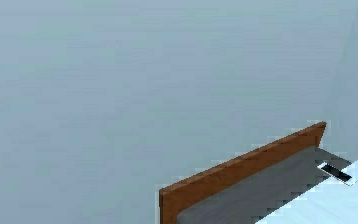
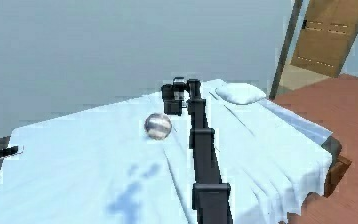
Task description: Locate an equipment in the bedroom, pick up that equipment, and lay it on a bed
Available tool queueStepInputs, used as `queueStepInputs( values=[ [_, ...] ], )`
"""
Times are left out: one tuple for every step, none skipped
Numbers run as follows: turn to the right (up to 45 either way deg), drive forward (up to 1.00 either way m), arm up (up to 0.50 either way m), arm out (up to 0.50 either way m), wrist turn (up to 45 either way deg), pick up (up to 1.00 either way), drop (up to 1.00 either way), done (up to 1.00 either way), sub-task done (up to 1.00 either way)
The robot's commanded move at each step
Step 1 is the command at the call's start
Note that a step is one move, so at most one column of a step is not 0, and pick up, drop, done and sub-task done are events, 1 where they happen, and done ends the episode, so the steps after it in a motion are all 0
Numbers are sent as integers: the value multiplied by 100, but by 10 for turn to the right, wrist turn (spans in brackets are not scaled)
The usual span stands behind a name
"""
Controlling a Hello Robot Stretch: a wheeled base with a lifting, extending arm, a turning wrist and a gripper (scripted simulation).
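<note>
Tool [image 2: 170, 102] of mine reaches over bed [image 2: 77, 150]; I cannot tell if it holds anything. Ball [image 2: 158, 126] close by, pillow [image 2: 239, 93] near.

forward: toward wall [image 1: 137, 70], headboard [image 1: 237, 172] low-right | arm side: over bed [image 2: 77, 150] | shared: bed

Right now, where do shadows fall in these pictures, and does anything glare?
Arm side view: a soft bluish shadow lies on the white sheet left of the arm; the ball shows bright highlights. Forward view: the wall is evenly lit; a dark band runs along the headboard.
</note>
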Motion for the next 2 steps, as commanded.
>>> queueStepInputs(
  values=[
    [0, 0, 0, -8, 0, 0, 0, 0, 0],
    [0, 0, 0, 0, 0, 0, 0, 100, 0]
  ],
)
